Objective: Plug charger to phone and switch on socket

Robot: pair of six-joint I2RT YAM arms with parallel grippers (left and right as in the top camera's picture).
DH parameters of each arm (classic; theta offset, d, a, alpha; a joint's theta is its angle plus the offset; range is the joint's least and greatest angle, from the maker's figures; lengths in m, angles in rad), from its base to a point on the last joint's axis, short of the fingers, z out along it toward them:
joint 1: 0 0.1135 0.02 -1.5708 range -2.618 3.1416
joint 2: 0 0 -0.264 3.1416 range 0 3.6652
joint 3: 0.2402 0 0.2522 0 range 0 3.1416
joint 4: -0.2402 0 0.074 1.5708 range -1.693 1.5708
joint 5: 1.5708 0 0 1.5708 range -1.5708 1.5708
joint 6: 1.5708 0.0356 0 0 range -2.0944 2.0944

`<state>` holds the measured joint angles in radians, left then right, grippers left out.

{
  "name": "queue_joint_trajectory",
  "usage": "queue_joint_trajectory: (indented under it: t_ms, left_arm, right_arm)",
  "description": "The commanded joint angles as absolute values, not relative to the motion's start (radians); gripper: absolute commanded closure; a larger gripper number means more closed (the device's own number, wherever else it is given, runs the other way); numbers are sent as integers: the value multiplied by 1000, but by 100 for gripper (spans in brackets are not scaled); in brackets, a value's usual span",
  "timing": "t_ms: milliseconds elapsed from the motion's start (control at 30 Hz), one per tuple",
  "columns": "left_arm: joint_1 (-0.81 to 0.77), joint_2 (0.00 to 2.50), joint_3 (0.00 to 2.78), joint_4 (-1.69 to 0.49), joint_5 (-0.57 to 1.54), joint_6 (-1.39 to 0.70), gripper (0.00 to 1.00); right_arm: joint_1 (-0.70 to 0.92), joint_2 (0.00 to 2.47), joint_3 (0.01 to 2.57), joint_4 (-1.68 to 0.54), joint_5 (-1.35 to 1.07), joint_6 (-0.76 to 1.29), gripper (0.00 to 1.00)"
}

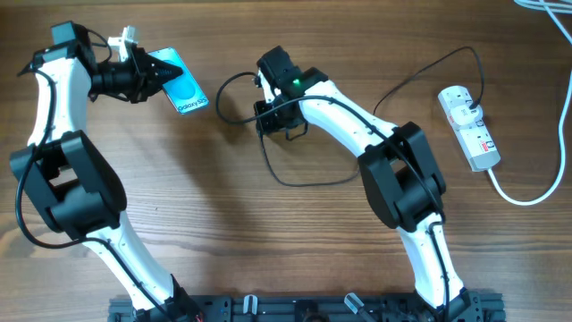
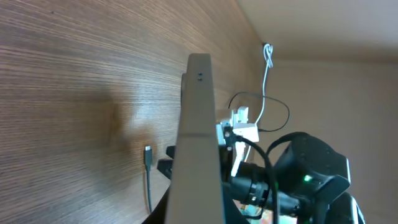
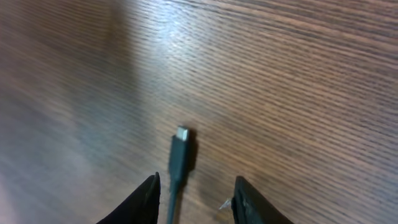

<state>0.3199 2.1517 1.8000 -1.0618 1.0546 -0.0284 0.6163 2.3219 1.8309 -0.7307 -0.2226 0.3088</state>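
Observation:
My left gripper (image 1: 152, 76) is shut on the phone (image 1: 183, 89) and holds it off the table at the far left, with its light blue screen and "Galaxy S25" text showing. In the left wrist view the phone (image 2: 199, 137) is edge-on. The charger's black cable (image 1: 295, 179) loops across the table to a white plug (image 1: 466, 113) in the socket (image 1: 478, 148) at the far right. Its connector tip (image 3: 180, 152) lies on the table between the open fingers of my right gripper (image 3: 196, 186), and also shows in the left wrist view (image 2: 148, 155). My right gripper (image 1: 268, 114) is low over the cable end.
The socket's thick white cord (image 1: 527, 199) curves along the right edge of the wooden table (image 1: 223, 224). Another thin white cable (image 1: 550, 13) hangs at the far right corner. The arm bases stand at the front edge.

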Motion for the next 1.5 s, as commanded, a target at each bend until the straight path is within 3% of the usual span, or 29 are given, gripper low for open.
queue_joint_trajectory:
  t_ms: [0, 167, 300, 567, 633, 767, 867, 1133, 1300, 1467]
  left_arm:
    - [318, 2130, 1807, -1063, 1072, -35, 96]
    - [318, 2130, 1807, -1071, 1072, -35, 96]
    - [318, 2130, 1807, -1071, 1072, -35, 96]
    - [318, 2130, 1807, -1070, 1072, -39, 96]
    - [318, 2130, 1807, -1071, 1072, -39, 96]
    - [318, 2130, 1807, -1070, 1072, -61, 96]
    - [318, 2130, 1807, -1071, 1072, -61, 96]
    - [318, 2130, 1807, -1082, 1130, -60, 96]
    - [300, 2130, 1807, -1103, 1258, -5, 96]
    - [272, 2130, 1808, -1107, 1259, 19, 96]
  right_arm:
    - [666, 2357, 1858, -722, -110, 284, 63]
    - [702, 2406, 1857, -745, -76, 308, 68]
    - [707, 2444, 1856, -801, -67, 344, 83]
    - [717, 2451, 1843, -865, -41, 351, 88]
    - [720, 2451, 1844, -856, -54, 352, 96]
    - [698, 2434, 1846, -826, -245, 337, 96]
    - [662, 2352, 1846, -791, -474, 215, 96]
    - [633, 2082, 1845, -890, -638, 155, 96]
    - [634, 2054, 1845, -936, -784, 138, 96]
    - [635, 2055, 1799, -941, -736, 161, 95]
